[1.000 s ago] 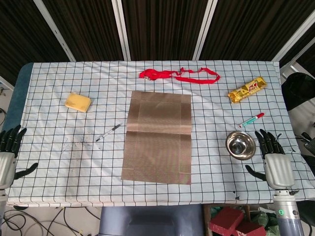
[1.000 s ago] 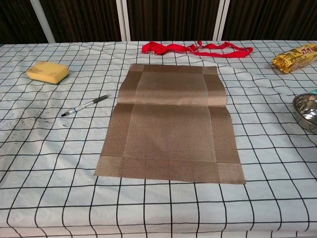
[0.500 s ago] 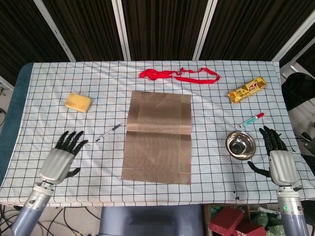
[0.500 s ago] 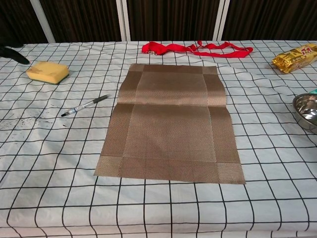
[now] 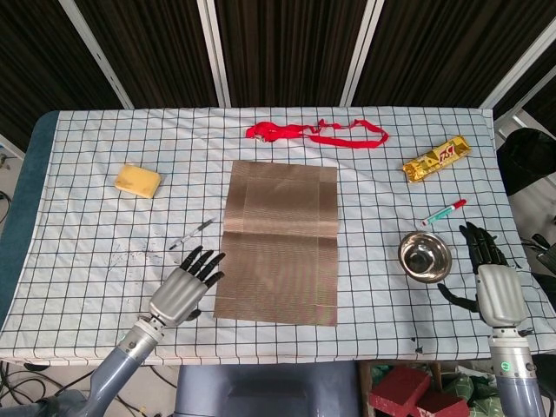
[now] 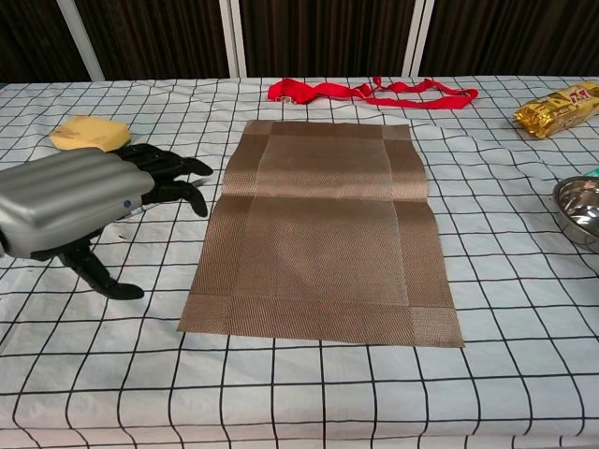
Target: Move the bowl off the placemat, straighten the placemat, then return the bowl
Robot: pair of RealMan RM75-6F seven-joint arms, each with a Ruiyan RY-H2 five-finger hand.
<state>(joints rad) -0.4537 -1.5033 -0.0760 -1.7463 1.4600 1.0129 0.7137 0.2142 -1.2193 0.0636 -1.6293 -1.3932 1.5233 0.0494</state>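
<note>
On the far left of the checked table (image 5: pixel 78 226) lies a yellow sponge (image 5: pixel 138 180). Nearer, a pen (image 5: pixel 192 234) lies just beyond the left hand (image 5: pixel 185 286), which hangs palm-down beside the mat's near left corner, fingers spread and holding nothing. At the middle the brown mat (image 5: pixel 280 241) lies flat, a crease across it, its near end skewed slightly left. Beyond it, a red strap (image 5: pixel 316 133) runs along the far edge. Right of the mat, well apart from it, the steel bowl (image 5: pixel 425 257) stands on the cloth, with a marker (image 5: pixel 444 212) and a gold packet (image 5: pixel 436 159) farther off. Just right of the bowl, the right hand (image 5: pixel 493 282) is released, fingers apart.
</note>
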